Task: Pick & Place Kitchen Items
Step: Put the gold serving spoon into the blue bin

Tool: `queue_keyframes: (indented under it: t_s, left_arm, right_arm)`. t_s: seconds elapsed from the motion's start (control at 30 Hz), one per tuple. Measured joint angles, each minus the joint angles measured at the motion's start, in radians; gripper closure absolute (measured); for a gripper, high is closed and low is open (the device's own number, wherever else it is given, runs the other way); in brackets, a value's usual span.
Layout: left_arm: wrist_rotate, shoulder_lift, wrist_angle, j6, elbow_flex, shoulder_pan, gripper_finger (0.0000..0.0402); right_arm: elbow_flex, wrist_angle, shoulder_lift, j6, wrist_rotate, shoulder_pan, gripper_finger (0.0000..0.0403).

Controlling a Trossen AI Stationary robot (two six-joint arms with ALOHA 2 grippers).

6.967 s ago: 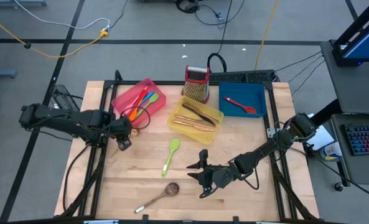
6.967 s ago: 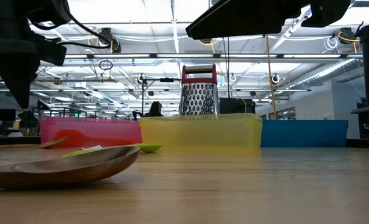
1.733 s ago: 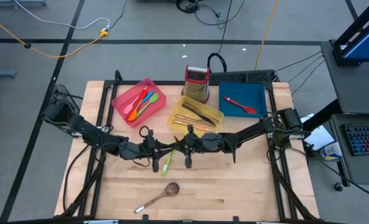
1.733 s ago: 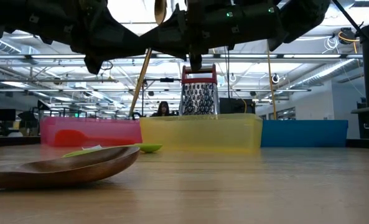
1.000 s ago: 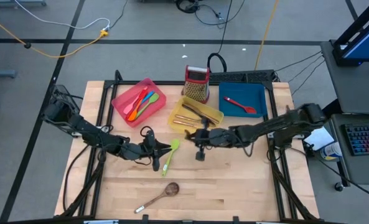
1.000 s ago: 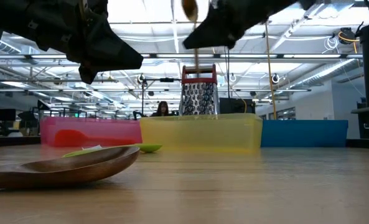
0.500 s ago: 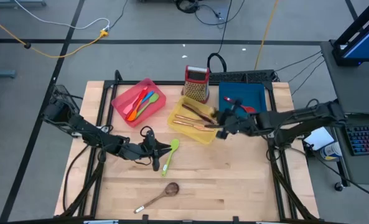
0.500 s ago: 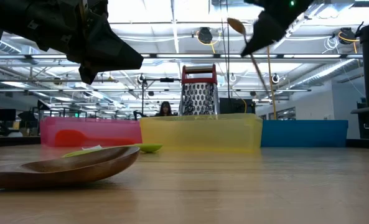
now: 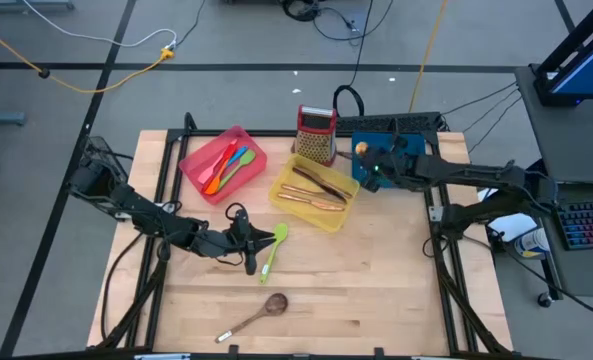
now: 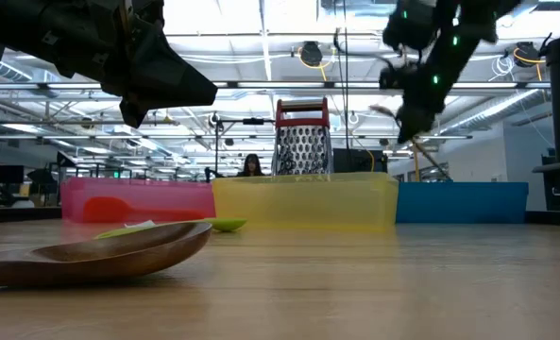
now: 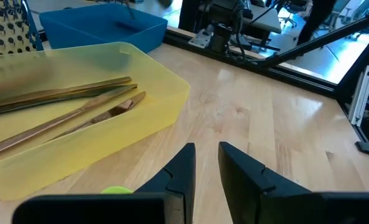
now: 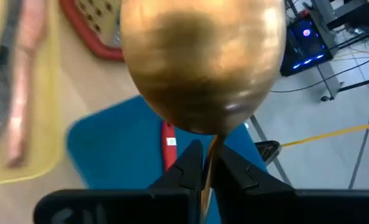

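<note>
copper spoon (image 12: 200,62) clamped in right gripper (image 12: 203,163) above blue tray (image 9: 413,152).

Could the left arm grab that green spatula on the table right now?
Probably yes. The left gripper hovers right beside the green spatula, which lies alone on bare wood with nothing over it, and its fingers hold nothing. The right gripper is far off, above the blue tray.

The right gripper (image 9: 368,166) has swung away from the middle of the table, past the yellow tray (image 9: 315,191), and now hangs over the blue tray (image 9: 390,160). It has carried a copper spoon (image 12: 201,62) with it, pinched by the handle. Seven seconds back, that arm was raised over the middle of the table.
</note>
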Motion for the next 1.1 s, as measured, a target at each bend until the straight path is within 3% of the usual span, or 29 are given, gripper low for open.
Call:
queue_keyframes:
  t_s: [0.13, 0.27, 0.5, 0.7, 1.1]
  left_arm:
    - [0.0, 0.0, 0.0, 0.0, 0.0, 0.0, 0.0327]
    - [0.0, 0.0, 0.0, 0.0, 0.0, 0.0, 0.0327]
    - [0.0, 0.0, 0.0, 0.022, 0.0, 0.001, 0.0327]
    - [-0.004, 0.0, 0.0, 0.026, 0.0, 0.002, 0.0327]
    - [-0.006, 0.0, 0.001, 0.024, 0.0, 0.002, 0.0327]
  right_arm:
    - [-0.128, 0.218, 0.0, -0.148, -0.049, -0.108, 0.039]
    - [-0.228, 0.364, 0.0, -0.197, -0.116, -0.199, 0.039]
    - [-0.318, 0.387, 0.0, -0.231, -0.118, -0.317, 0.039]
    - [-0.367, 0.391, 0.0, -0.224, -0.269, -0.402, 0.0389]
    - [-0.41, 0.405, 0.0, -0.173, -0.337, -0.44, 0.0355]
